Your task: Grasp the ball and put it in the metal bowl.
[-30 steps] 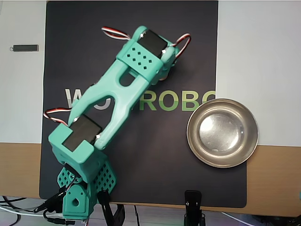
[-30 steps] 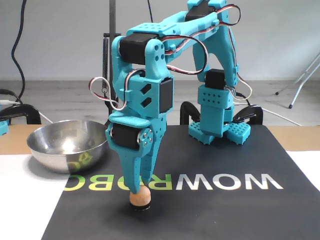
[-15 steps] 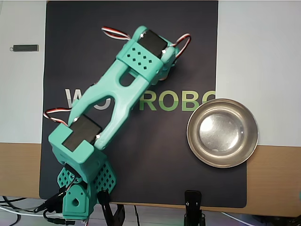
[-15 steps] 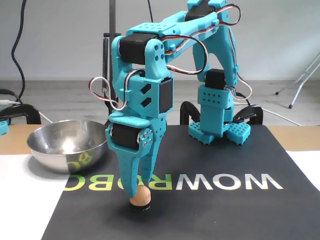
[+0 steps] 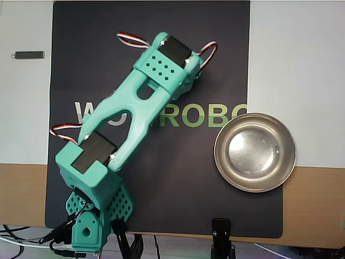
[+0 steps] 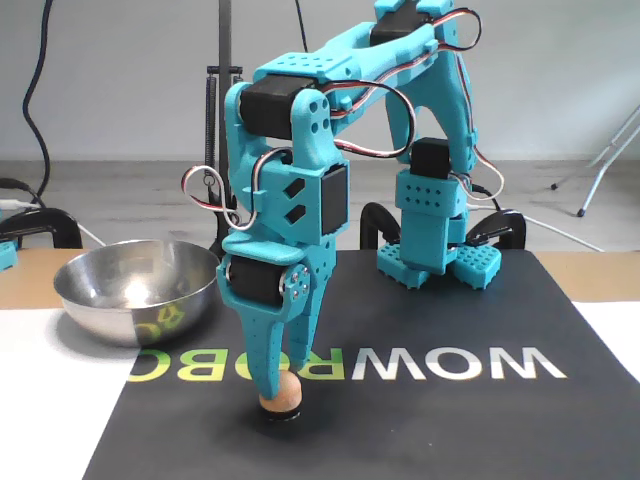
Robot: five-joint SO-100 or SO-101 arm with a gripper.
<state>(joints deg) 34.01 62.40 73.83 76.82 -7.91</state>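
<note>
wall (image 6: 120,70): plain pale grey, upper frame, fixed view | floor (image 6: 110,195): grey, mid-left | black cable (image 6: 40,90): hanging upper left | tabletop (image 5: 318,210): tan wood, lower right, overhead view | white sheets (image 5: 296,54): upper corners | light: soft, even

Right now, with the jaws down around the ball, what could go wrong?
The ball sits on a small dark ring on the mat; a grip this near its top could squirt it loose to roll. The metal bowl is beside the arm, so a low swing could hit its rim. The overhead view hides the ball.
</note>
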